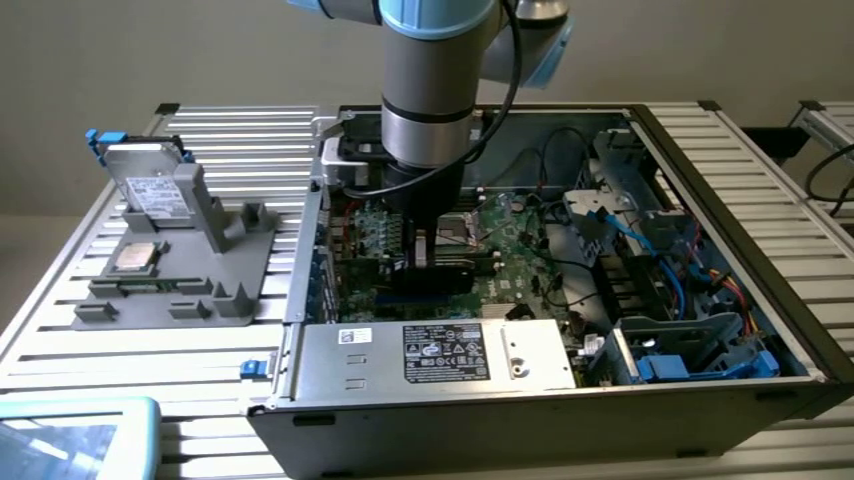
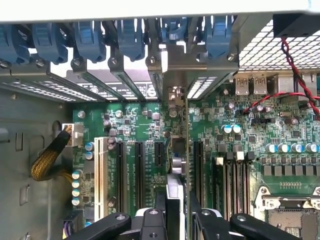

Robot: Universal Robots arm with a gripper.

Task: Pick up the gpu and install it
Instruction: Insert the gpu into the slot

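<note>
Edge-on, the thin gpu (image 2: pixel 176 165) stands upright over the motherboard (image 2: pixel 140 125).

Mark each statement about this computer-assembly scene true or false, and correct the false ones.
1. The gripper is inside the open computer case. True.
2. The gpu lies on the grey holder beside the case. False: the gripper holds it on edge over the motherboard.
3. A silver drive stands on the grey holder. True.
4. The case's side panel is closed. False: it is open, with the motherboard exposed.
5. Red wires run near the rear ports. True.
</note>
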